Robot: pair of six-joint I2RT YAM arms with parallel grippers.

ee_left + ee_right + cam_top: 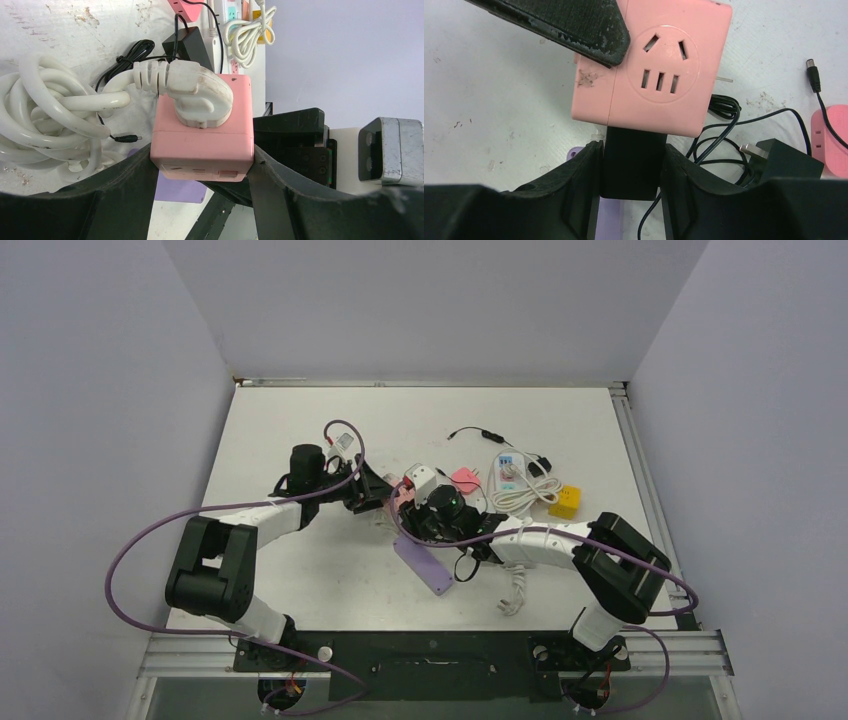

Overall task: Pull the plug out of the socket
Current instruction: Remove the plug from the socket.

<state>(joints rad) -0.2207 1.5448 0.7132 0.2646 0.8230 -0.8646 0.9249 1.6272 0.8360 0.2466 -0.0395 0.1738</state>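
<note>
The socket is a pink cube [202,135] [659,70] [404,496] at the table's middle. My left gripper [200,165] [385,492] is shut on it, one finger [574,25] lying across its top corner in the right wrist view. A white angled plug [200,95] with a thick white cord sits in one face. A black plug [631,160] butts against another face with no prongs showing. My right gripper [631,167] [428,512] is shut on this black plug, a finger pressed to each side.
A coil of white cable [45,120] lies beside the cube. A purple flat piece [425,562] sits under the right arm. Behind are a black adapter [781,157] with thin cord, a second pink socket [464,480], a white power strip [510,472] and a yellow block [566,502].
</note>
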